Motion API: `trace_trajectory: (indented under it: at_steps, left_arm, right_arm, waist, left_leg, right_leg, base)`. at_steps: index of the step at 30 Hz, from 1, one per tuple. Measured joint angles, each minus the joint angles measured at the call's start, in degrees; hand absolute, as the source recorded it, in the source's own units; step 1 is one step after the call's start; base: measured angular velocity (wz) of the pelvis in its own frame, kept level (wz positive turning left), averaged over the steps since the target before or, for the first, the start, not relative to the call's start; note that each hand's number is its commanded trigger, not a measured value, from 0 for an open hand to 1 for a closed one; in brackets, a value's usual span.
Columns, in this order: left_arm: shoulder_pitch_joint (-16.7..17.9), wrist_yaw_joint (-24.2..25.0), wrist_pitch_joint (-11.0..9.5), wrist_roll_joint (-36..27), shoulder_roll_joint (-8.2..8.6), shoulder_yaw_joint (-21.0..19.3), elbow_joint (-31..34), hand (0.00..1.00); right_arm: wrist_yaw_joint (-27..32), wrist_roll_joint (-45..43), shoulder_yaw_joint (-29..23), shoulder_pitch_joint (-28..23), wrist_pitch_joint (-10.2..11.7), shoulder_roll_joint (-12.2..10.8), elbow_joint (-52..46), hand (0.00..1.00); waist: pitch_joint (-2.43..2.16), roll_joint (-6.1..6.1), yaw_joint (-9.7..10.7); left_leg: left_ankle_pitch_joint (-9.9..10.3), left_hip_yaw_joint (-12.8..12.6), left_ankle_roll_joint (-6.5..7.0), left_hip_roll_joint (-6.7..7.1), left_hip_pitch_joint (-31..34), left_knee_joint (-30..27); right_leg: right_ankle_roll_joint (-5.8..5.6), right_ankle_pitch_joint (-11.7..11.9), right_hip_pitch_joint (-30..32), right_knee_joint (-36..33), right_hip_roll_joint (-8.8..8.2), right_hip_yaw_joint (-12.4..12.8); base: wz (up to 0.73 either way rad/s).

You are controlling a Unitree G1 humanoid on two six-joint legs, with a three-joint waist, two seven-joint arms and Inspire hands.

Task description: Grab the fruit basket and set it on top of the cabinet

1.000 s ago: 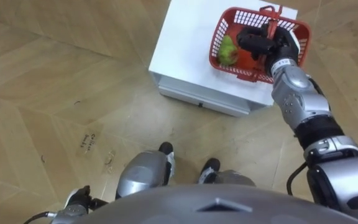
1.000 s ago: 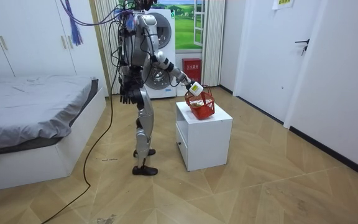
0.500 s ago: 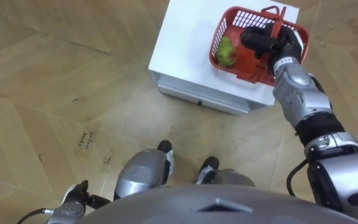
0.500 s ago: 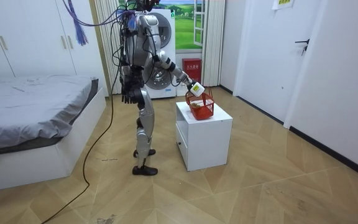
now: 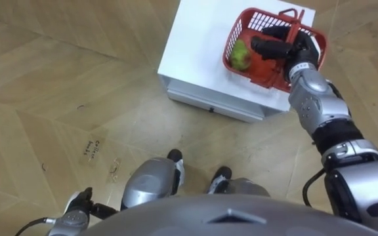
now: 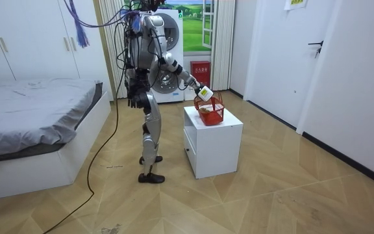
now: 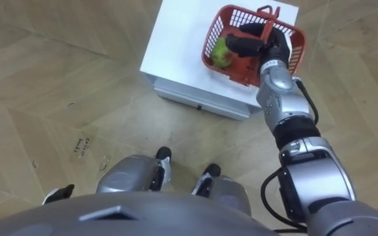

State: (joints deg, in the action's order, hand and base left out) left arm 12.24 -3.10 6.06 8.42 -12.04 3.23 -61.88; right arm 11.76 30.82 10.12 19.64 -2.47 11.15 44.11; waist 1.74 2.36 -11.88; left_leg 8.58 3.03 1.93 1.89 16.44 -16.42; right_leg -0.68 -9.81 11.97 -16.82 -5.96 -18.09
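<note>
I am watching the right robot hand [image 5: 286, 48] reaching out over the far right part of the white square table [image 5: 195, 46]. Its fingers are curling round the thin red handle [image 5: 293, 18] of the red plastic mesh fruit basket [image 5: 233, 38], so it is pinching that handle from above. The basket is hanging under and around this robot hand, over the table top, and it is tilting, with its open mouth leaning toward the robot's left. I cannot tell whether its bottom is touching the table or is just clear of it. A round green fruit [image 5: 241, 54] is lying inside the basket, just to the left of the robot hand's fingers and against the lower wall.

In the room view the robot is standing upright on the wooden herringbone floor [image 5: 58, 78] beside the table, stretching its right arm forward and down to the basket. A grey-covered bed [image 6: 37, 123] is standing well behind that arm, at the room view's left.

The left robot hand [image 5: 77, 211] is hanging low by the robot's hip, well apart from the table and basket; it is open.
</note>
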Motion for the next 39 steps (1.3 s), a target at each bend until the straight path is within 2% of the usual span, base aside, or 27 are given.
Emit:
trace_trajectory:
  at_steps: [7, 14, 22, 29, 34, 39]
  left_arm:
    - [0.09, -0.08, 0.65, 0.1, 0.0, 0.01, 0.02, 0.0]
    - [0.15, -0.32, 1.51, 0.14, 0.12, 0.24, 0.03, 0.0]
    - [0.69, -1.74, 1.68, 0.15, 0.16, 0.34, 0.2, 0.0]
    - [0.98, -1.74, 1.42, 0.24, 0.25, -1.52, 1.31, 0.0]
    - [1.12, -1.78, 1.77, 0.25, 0.48, -2.02, 2.44, 0.0]
    - [1.1, -1.65, 2.31, 0.31, 0.85, -2.03, 2.57, 0.0]
  right_arm:
    - [-2.55, -2.42, 0.1, 0.0, -0.1, -0.01, 0.16, 0.0]
    - [-3.16, -2.52, 1.73, -0.09, -0.89, -0.05, 0.17, 0.0]
    - [-4.8, -4.18, 2.03, -0.43, -1.12, 0.11, 0.13, 0.0]
    - [-7.1, -4.4, 1.38, -0.5, -1.08, 0.44, 0.06, 0.0]
    - [-8.25, -4.23, 1.01, -1.75, -0.99, 0.64, 0.11, 0.0]
    - [-9.39, -4.1, 0.55, -4.32, -1.06, 1.0, 0.31, 0.0]
  waist:
    - [-0.11, 0.18, -0.06]
    - [-0.65, 1.03, 0.03]
    - [-0.61, 1.26, 0.43]
    - [-0.75, 1.53, 0.61]
    - [-0.87, 1.25, 0.43]
    - [-1.0, 0.15, 0.67]
  left_leg:
    - [-0.01, -0.03, 0.01, 0.04, 0.07, -0.11]
    - [-0.03, 0.28, 0.02, 0.09, -0.17, -0.45]
    - [0.0, 0.54, 0.02, 0.61, -1.02, -0.57]
    - [-0.08, 1.55, 0.26, 0.92, -0.49, -1.22]
    - [-0.08, 1.59, 0.26, 0.86, -0.89, -0.64]
    - [-0.05, 1.61, 0.25, 0.76, -2.44, 0.19]
  right_leg:
    - [-0.02, -0.01, 0.12, 0.02, -0.04, 0.04]
    - [-0.04, -0.03, -0.14, -0.16, -0.16, -0.79]
    - [-0.07, -0.17, -1.53, 0.01, -0.34, -1.22]
    - [-0.31, -0.31, -1.72, 0.32, -0.88, -2.61]
    - [-0.49, -0.2, -2.27, 1.2, -0.66, -2.66]
    - [-0.52, -0.18, -3.84, 2.04, -0.41, -2.62]
  base:
    - [0.0]
    - [0.02]
    - [0.02]
    - [0.09]
    - [0.03]
    - [0.0]
